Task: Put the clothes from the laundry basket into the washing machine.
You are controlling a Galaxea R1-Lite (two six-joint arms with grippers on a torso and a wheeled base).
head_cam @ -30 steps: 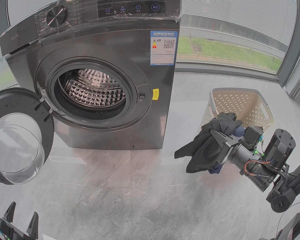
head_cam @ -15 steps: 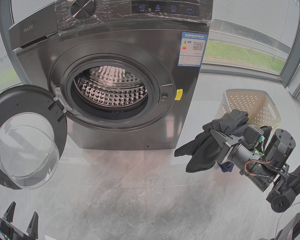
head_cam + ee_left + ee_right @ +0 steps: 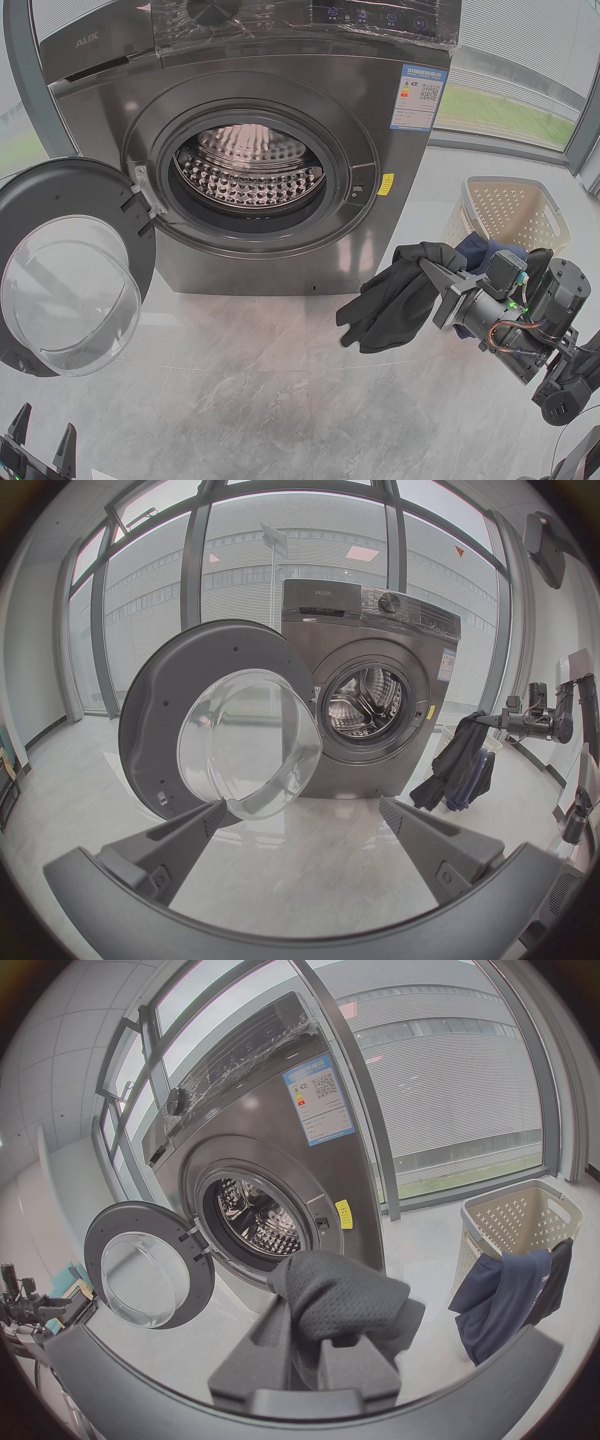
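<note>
Washer (image 3: 350,100): grey front-loader at 12 o'clock in head view, port open, metal drum (image 3: 250,165) showing through it.

Door (image 3: 69,187): swung wide to 9 o'clock, hinged at washer's left side, clear glass bowl facing outward. It stands apart from both arms.

Basket (image 3: 519,182): beige, on the floor at 2 o'clock, right of washer and near the window. Navy top (image 3: 478,250) is draped over its near rim and hangs down the outside, w/ another dark piece just beside it.

Black garment (image 3: 394,300): at 4 o'clock, lifted out of basket. It is bunched over the R fingers, the rest hanging loose below, between washer's front right corner and basket. Not touching washer.

R end effector (image 3: 431,272): at 4 o'clock, just in front of basket, clamped on black garment, pointing toward washer.

L end effector (image 3: 47,417): low at 7 o'clock, fingers spread apart, facing door, well apart from the clothes.
</note>
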